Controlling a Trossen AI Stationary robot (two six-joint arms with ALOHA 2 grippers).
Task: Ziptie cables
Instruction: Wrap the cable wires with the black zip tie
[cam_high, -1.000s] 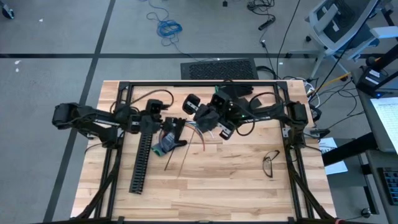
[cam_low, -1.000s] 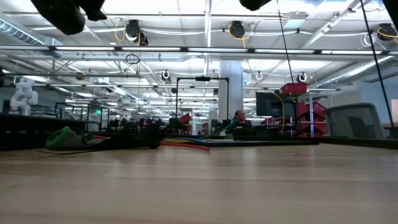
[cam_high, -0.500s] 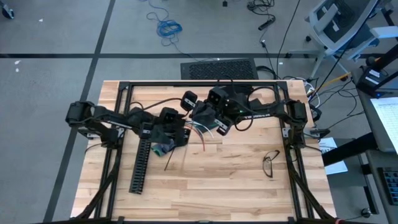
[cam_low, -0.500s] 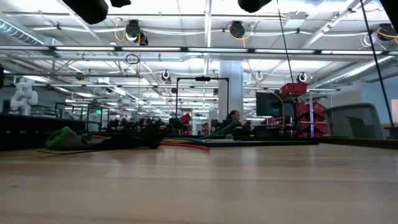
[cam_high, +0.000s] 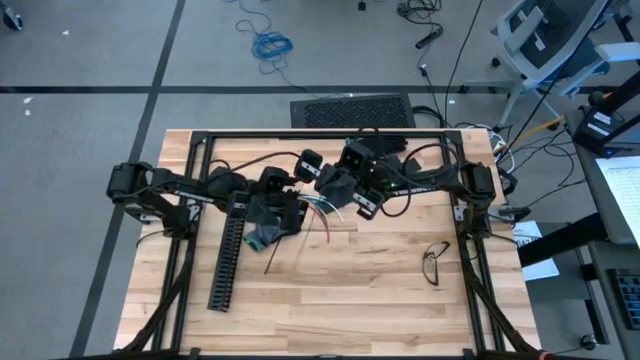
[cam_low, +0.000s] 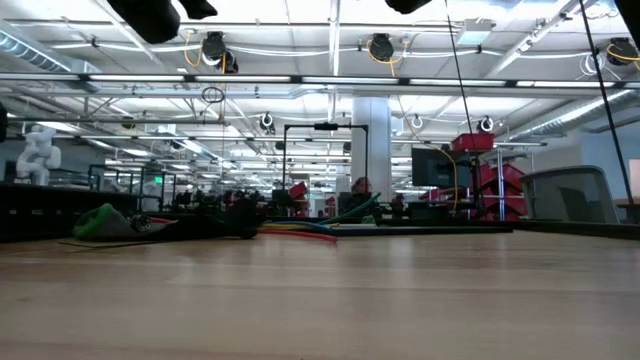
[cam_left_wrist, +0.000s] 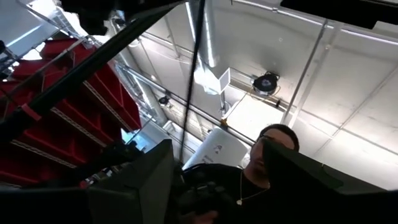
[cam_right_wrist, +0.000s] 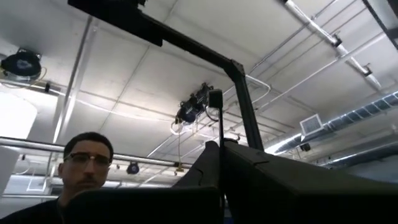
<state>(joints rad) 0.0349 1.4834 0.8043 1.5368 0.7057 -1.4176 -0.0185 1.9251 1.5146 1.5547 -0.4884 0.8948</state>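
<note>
My left pincer (cam_high: 283, 212) has slid in toward bench centre since a second ago, fingers (cam_left_wrist: 134, 186) spread, over the cables (cam_high: 322, 212). The right pincer (cam_high: 352, 205), pressed together, hovers at their twelve o'clock. Thin, loose, coloured wires on pale wood bench (cam_high: 380, 290); only the low view shows them lying flat.

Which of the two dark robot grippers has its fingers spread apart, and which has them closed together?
The left gripper has its fingers spread, with a clear gap between them. The right gripper has its fingers pressed together.
</note>
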